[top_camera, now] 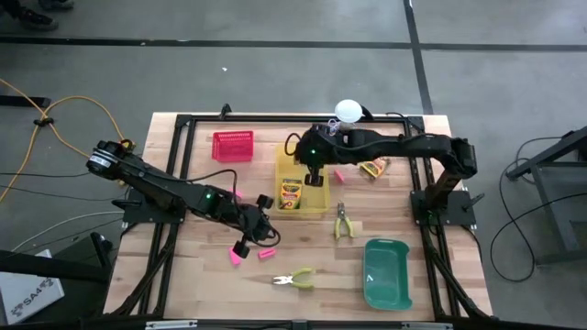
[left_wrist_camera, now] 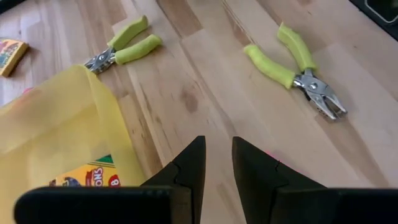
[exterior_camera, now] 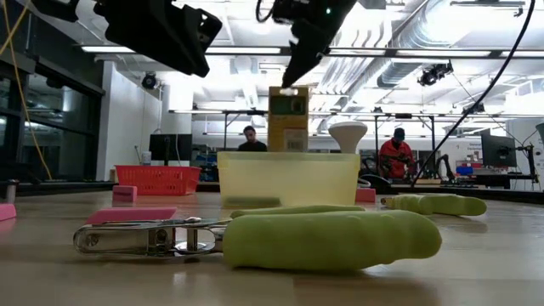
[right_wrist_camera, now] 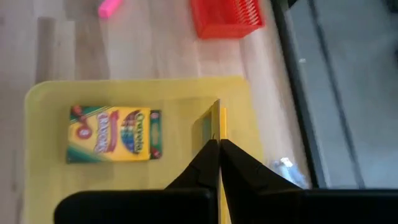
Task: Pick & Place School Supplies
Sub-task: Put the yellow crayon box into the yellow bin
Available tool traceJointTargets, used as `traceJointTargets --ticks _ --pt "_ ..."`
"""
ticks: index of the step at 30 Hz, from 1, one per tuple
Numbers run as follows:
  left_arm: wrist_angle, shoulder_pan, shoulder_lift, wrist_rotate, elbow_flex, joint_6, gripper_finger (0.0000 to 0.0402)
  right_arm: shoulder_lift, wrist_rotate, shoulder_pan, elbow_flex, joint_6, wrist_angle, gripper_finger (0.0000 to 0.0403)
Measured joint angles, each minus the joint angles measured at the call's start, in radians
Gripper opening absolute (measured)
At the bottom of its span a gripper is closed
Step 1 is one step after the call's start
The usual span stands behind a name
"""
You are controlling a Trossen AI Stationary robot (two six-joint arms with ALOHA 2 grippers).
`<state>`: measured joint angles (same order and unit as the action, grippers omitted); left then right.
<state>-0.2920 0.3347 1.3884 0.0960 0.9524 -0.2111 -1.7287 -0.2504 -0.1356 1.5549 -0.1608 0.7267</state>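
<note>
My right gripper is over the yellow bin, shut on a yellow-and-green crayon box. A second crayon box lies flat on the bin's floor. A third lies on the table right of the bin. My left gripper hovers near the bin's near left corner, open, with only bare wood showing between its fingers. Two tools with yellow-green handles and pink erasers lie flat on the table. My right gripper pinches the crayon box's upper end between its two fingers. The fingers come slanting down from above. The box hangs upright below them, seen edge-on in the right wrist view, its lower end about level with the bin's rim.
A red bin stands at the far left and a green bin at the near right. A white round-topped thing that tapers downward sits at the far edge. The table's black frame rails run along both sides. People sit in the room beyond.
</note>
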Motion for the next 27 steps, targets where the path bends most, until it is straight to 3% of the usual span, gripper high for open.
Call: traceJointTargets --ticks 17,27 --pt "0.001 0.001 0.001 0.002 0.000 0.023 0.0075 -0.172 0.105 -0.094 0.004 -0.182 -0.169 0.0004" --pt "0.002 0.001 0.001 0.003 0.000 0.018 0.0075 -0.196 0.122 -0.134 0.001 -0.187 -0.185 0.0004"
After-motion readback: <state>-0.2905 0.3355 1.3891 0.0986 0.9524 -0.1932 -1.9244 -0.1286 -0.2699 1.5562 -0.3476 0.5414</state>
